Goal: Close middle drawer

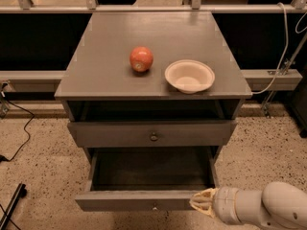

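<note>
At lower right, by the front's right end: gripper — shut | middle drawer pulled out, dark inside | upper drawer shut | on top — apple near bowl

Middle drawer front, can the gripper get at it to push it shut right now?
Probably yes. The gripper is at the right end of the front of the middle drawer, apparently touching it, with nothing between them.
</note>
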`<state>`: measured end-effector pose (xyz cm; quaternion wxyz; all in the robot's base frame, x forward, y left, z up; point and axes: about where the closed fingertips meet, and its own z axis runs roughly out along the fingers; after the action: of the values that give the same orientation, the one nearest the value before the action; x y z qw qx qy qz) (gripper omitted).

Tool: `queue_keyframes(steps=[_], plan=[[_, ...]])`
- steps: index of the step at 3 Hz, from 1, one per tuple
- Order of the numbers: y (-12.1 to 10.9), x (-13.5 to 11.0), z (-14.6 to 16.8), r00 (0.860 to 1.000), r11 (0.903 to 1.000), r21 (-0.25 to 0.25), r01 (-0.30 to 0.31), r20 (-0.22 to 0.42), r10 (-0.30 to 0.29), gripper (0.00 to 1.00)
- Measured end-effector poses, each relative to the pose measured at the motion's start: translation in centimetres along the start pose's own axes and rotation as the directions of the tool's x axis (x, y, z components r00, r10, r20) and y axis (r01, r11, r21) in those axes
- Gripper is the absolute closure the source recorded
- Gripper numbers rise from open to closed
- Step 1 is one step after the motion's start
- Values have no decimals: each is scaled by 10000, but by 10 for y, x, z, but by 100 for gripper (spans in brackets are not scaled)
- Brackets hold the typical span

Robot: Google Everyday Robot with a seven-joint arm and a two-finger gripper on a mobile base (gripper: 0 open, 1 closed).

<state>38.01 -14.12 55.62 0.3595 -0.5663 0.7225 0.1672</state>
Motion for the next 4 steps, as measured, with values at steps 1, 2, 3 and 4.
queue_keyframes(steps=[1,2,3,4], plan=[[2,26,17,9998,9998,33,-195,-5,195,100],[10,53,43,9998,9998,-113,-152,160,154,100],[15,80,59,9986,9992,-300,-266,456,280,100],[14,96,79,9969,9980,-595,-205,751,250,100]])
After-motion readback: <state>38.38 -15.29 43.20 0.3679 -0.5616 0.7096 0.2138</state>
